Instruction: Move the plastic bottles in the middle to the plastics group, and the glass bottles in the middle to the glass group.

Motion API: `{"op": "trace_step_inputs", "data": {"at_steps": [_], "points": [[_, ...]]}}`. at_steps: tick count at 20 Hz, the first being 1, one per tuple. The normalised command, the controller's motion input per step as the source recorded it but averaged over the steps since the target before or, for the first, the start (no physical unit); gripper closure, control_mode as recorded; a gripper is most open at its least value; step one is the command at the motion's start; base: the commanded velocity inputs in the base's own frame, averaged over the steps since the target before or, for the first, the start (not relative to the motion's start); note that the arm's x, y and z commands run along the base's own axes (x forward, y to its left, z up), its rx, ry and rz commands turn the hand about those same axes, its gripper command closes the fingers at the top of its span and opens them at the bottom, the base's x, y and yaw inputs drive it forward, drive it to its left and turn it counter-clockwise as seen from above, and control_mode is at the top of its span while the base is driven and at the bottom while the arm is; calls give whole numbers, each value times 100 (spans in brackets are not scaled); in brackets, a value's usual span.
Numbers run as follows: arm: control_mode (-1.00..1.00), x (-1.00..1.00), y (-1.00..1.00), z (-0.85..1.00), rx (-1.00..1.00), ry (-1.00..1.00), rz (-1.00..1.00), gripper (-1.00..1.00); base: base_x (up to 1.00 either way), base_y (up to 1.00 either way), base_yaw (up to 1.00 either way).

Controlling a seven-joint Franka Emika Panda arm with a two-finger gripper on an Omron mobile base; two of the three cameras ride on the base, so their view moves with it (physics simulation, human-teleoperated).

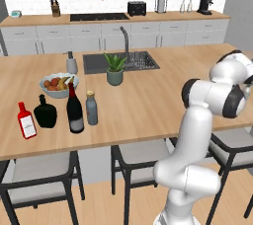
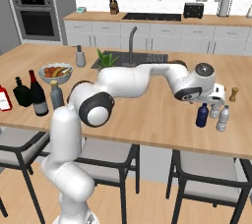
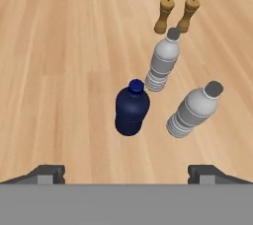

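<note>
The dark-blue plastic bottle (image 3: pixel 132 110) (image 2: pixel 202 115) stands upright on the counter right beside two ribbed water bottles, one (image 3: pixel 162 66) behind it and one (image 3: pixel 195 110) to its side, the plastics group (image 2: pixel 223 118). My gripper (image 3: pixel 126 172) (image 2: pixel 213 101) hovers just above them, open, with nothing between its fingers. Far to the left stand the tall black wine bottle (image 1: pixel 75 108) (image 2: pixel 37 95) and the grey-blue gold-capped bottle (image 1: pixel 91 108) (image 2: pixel 56 95). Left of those is the glass group: a black flask (image 1: pixel 45 112) and a flat red bottle (image 1: pixel 26 120).
Two brown shakers (image 3: pixel 164 16) stand just beyond the water bottles. A fruit bowl (image 1: pixel 58 85), a soap dispenser (image 1: pixel 72 63), a potted plant (image 1: pixel 114 68) and the sink (image 1: pixel 99 63) lie behind the glass bottles. Stools stand under the counter's near edge.
</note>
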Motion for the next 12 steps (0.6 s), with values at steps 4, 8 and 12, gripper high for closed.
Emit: {"op": "trace_step_inputs", "data": {"at_steps": [4,8,12], "points": [[-100,-77,42,38,-1,0,0,-100,0,0,0],[-100,-75,47,30,0,1,0,-100,0,0,0],[-100,-78,47,40,0,6,0,-100,0,0,0]]}}
